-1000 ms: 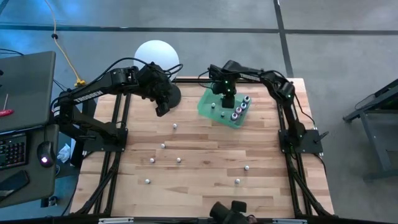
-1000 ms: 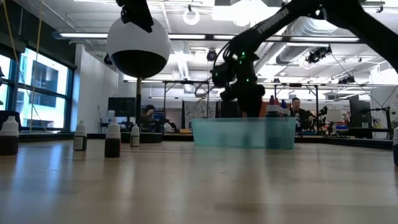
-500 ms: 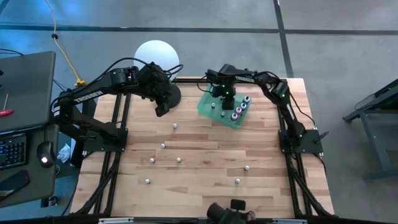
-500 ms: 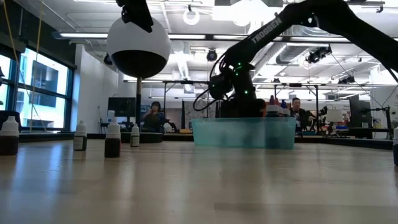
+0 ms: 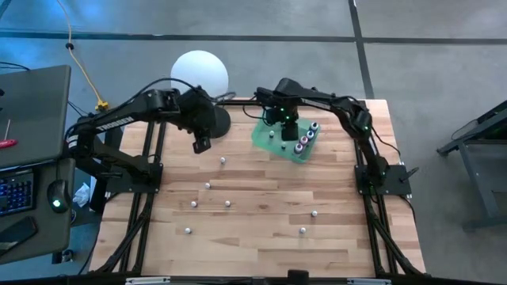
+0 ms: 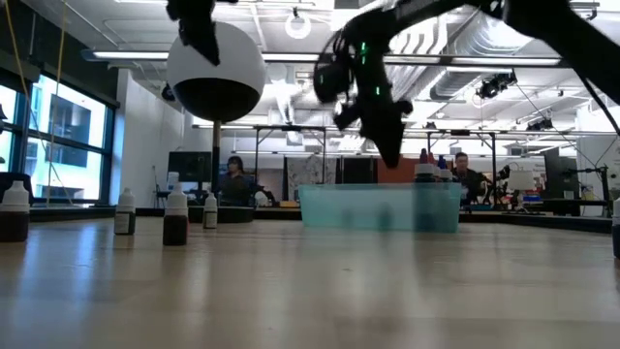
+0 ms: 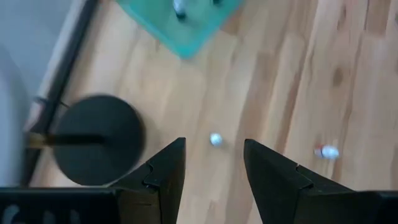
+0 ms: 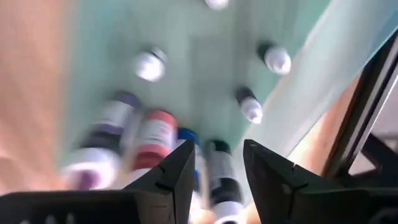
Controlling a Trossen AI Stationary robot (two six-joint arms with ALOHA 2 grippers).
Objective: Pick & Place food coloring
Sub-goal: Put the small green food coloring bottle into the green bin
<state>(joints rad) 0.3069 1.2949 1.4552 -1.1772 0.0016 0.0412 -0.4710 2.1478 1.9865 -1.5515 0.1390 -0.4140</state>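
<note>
Food coloring bottles [image 5: 207,186] partly sorted: seven stand loose on the wooden table [image 5: 253,245], upright, caps up, long axis vertical. Left gripper [image 7: 213,163] hangs over the nearest loose bottle [image 7: 216,139] by the lamp base [image 7: 94,146], fingers apart, holding nothing. Several bottles sit in the green tray [image 5: 263,139], some leaning together. Right gripper [image 8: 217,163] is above the tray, fingers apart, empty. My read: roughly half done.

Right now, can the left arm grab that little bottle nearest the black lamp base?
Probably yes. The left gripper hangs open right above that small bottle, with bare table around it. The lamp base sits off to one side, apart from it.
</note>
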